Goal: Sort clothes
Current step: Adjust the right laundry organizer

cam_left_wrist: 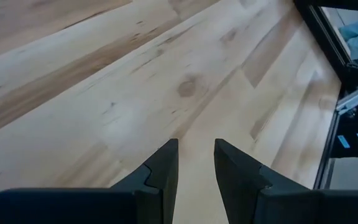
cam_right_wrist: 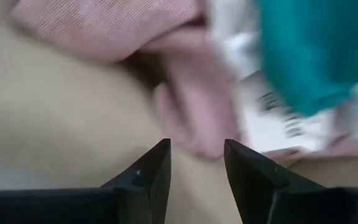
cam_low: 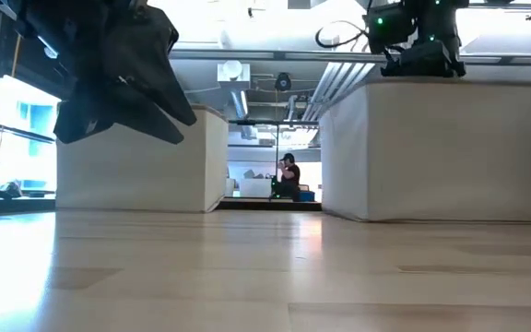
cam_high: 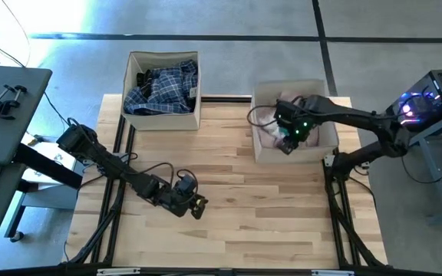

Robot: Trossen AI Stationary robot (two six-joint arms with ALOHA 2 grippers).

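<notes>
L pincer (cam_high: 198,205) is hovering over bare tabletop (cam_high: 267,207) near the front, fingers (cam_left_wrist: 160,171) sitting a narrow gap apart w/ nothing between them. Wood planks showing just ahead of it in the L wrist view.

R pincer (cam_high: 288,146) is reaching down into the R beige box (cam_high: 328,142), fingers (cam_right_wrist: 154,168) standing partly apart, nothing gripped. Directly ahead of it inside that box: pale pink shirt (cam_right_wrist: 110,28) bunched up, and white and teal socks (cam_right_wrist: 309,56) lying beside/over the pink fabric, w/ the box's beige floor showing under them. From the high view the pink cloth (cam_high: 267,132) is peeking out beside the R pincer.

Farther back & across from the R pincer, on the L pincer's far side, is sitting the L beige box (cam_high: 163,115), holding the blue-white plaid shirt (cam_high: 167,88) w/ a dark garment (cam_high: 148,77) tucked at its far edge; can't tell which item.

In the low view, beyond both boxes, a person (cam_low: 289,175) is sitting far off in the room.
</notes>
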